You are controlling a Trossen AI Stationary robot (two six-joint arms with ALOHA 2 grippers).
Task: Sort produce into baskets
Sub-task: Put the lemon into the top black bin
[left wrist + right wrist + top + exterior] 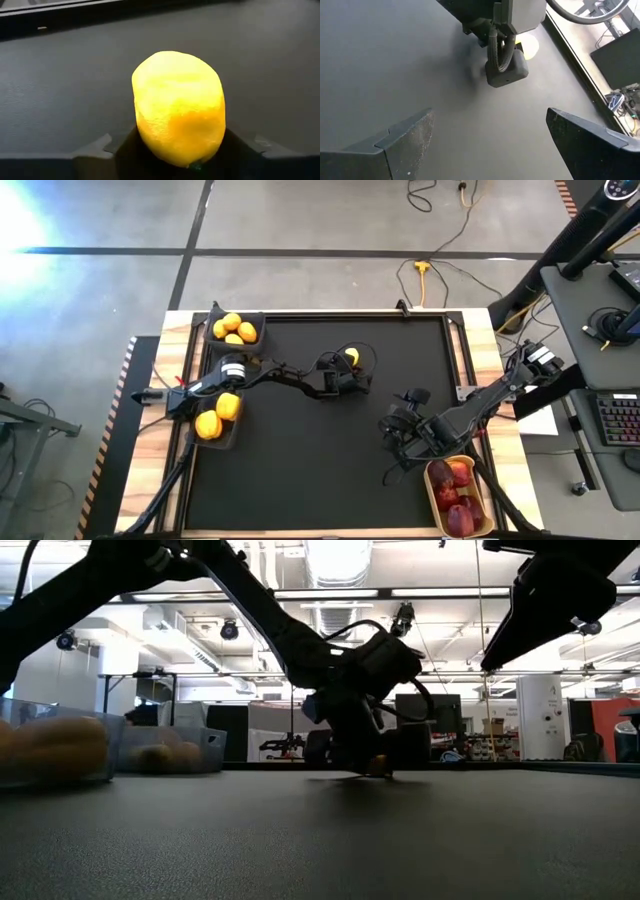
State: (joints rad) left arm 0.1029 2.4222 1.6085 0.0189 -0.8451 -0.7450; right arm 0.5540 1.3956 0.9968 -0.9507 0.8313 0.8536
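My left gripper (347, 368) is near the middle of the black mat, shut on a yellow lemon (177, 107), which also shows in the high view (351, 358). My right gripper (490, 145) is open and empty above the mat's right half (400, 435). Its wrist view looks at the left gripper and the lemon (527, 45). Two dark bins at the table's left hold yellow pieces, one far (235, 330) and one nearer (218, 420). A tan tray (480, 480) at the near right holds dark red fruits (455, 495). My left gripper pinches the lemon between its two fingers, one on each of its sides (142, 142). The fingers come slanting down from the table's left and near side. The lemon sits low at the mat; I cannot tell whether it is lifted clear.
The mat (300, 470) is bare between the two arms and toward the near edge. The wooden table rim (480, 340) frames the mat. In the low view the two bins (60, 750) stand at the left. Cables and a desk lie beyond the table.
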